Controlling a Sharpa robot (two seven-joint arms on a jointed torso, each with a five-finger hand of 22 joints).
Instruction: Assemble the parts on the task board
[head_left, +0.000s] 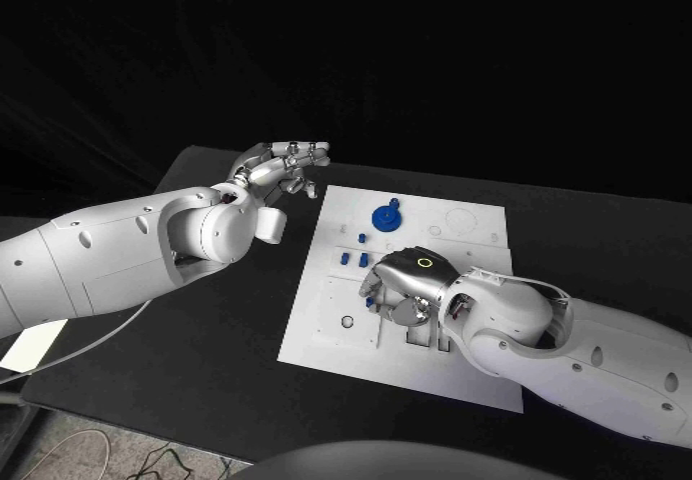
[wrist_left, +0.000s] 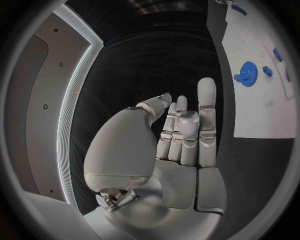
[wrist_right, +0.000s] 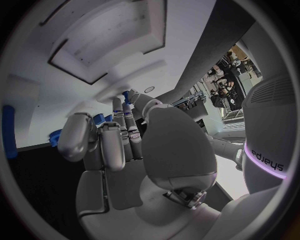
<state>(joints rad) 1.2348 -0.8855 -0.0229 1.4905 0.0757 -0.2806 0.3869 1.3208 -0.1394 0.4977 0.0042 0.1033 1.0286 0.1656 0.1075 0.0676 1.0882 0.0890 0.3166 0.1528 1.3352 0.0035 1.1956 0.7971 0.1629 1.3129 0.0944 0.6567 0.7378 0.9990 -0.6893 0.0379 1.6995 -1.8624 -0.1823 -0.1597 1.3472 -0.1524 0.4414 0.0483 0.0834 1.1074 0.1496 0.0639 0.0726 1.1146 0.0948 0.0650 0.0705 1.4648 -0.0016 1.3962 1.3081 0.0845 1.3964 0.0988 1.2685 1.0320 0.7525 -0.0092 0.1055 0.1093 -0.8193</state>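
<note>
The white task board lies in the middle of the black table. A blue gear stands on its far part, with small blue parts just nearer than it. My right hand hovers low over the board's middle, fingers curled down. In the right wrist view small blue parts show beyond its fingers. My left hand hangs off the board beside its far left corner, one finger bent in and the others nearly straight, holding nothing. The left wrist view shows the gear too.
The board has recessed slots near my right hand and a small ring hole toward its left edge. A pale flat object lies at the table's left edge. Black table surface surrounds the board.
</note>
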